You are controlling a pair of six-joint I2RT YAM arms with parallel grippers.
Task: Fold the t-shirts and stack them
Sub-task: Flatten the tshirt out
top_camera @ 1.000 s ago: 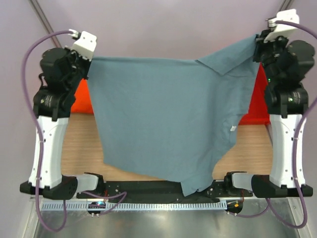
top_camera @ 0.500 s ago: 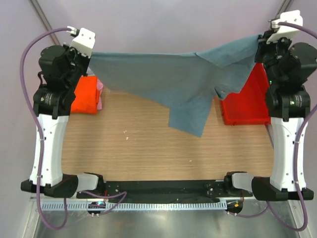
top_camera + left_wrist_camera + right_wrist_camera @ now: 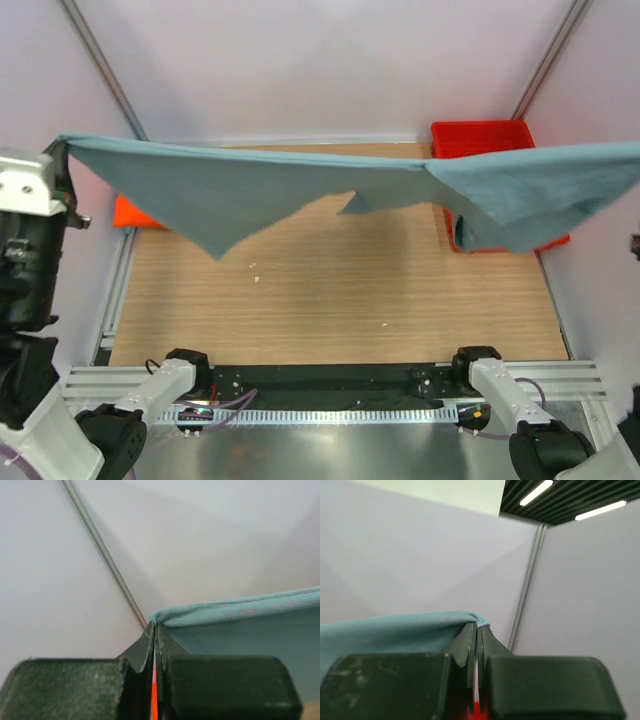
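1. The grey-blue t-shirt (image 3: 300, 185) hung stretched in the air between the two grippers, with slack cloth sagging below them.
2. The left gripper (image 3: 154, 627) was clamped on the shirt's hem, which ran off to its right.
3. The right gripper (image 3: 477, 626) was pinched on the opposite edge, with the cloth trailing to its left.
4. The orange t-shirt (image 3: 130, 212) lay on the table (image 3: 330, 290) below the left gripper.
5. The red bin (image 3: 480, 135) sat under the span nearer the right gripper.
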